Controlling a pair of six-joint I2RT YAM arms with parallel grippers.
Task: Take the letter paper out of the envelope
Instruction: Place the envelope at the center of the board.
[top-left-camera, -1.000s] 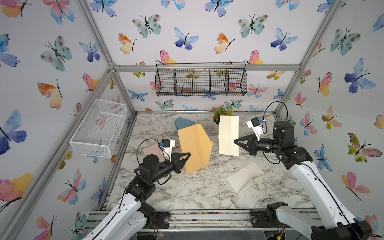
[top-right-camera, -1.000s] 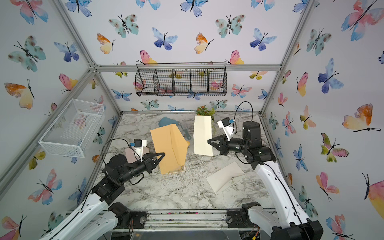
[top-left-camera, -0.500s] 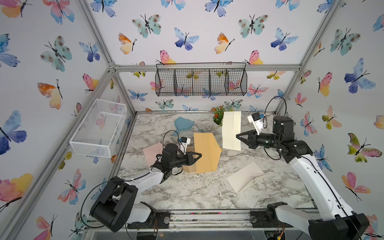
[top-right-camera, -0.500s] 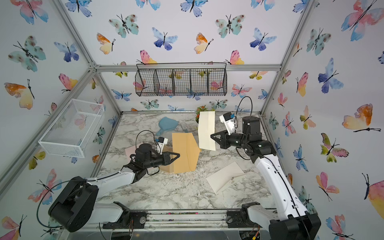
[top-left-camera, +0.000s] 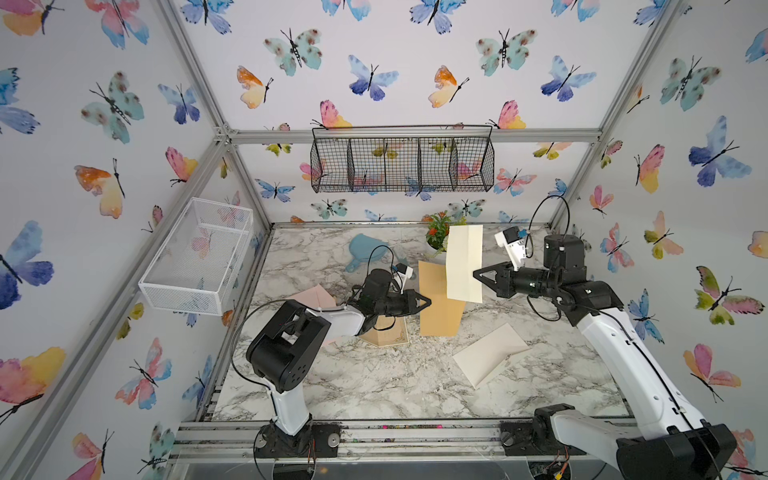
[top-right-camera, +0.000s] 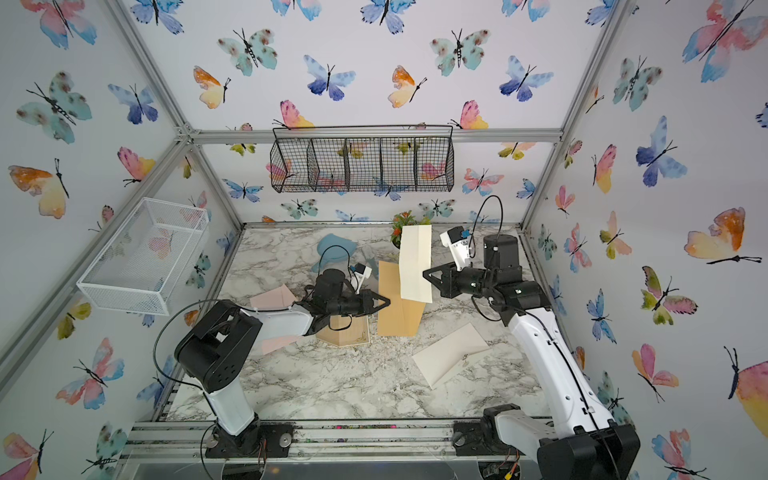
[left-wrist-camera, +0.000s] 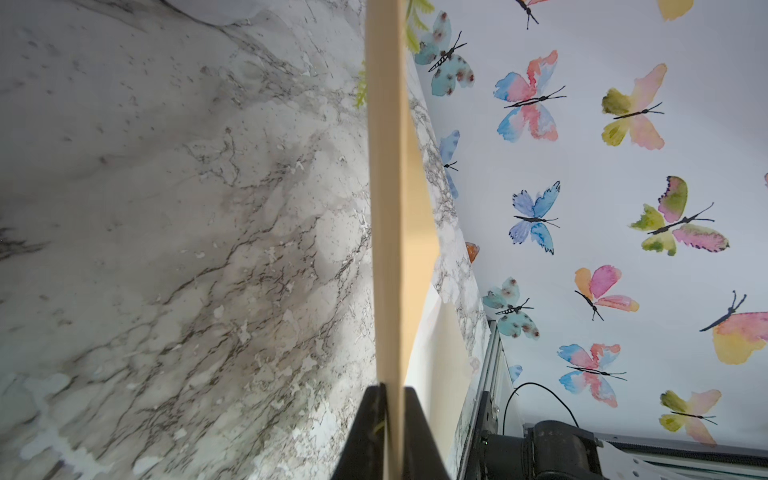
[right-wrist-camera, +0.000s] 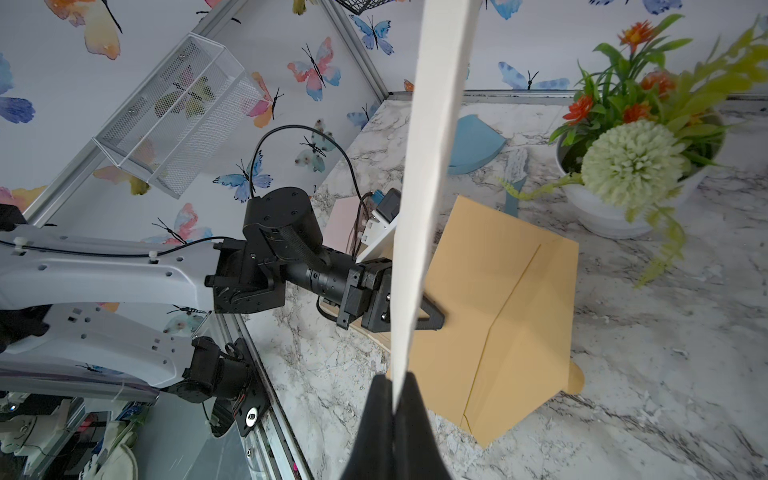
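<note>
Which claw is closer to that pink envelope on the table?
The left one. The left gripper sits just beside the pink envelope, pointing away toward the tan envelope. The right gripper is farther off, beyond the tan envelope, pinching the letter paper.

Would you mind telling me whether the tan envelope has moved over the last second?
Yes. In both top views the tan envelope has shifted rightward, away from the pink paper and toward the cream envelope.

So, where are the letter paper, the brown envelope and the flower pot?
letter paper (top-left-camera: 464, 264): in a top view, middle of the sheet.
brown envelope (top-left-camera: 442, 318): in a top view, lower face.
flower pot (right-wrist-camera: 606, 216): right wrist view, white wall.
</note>
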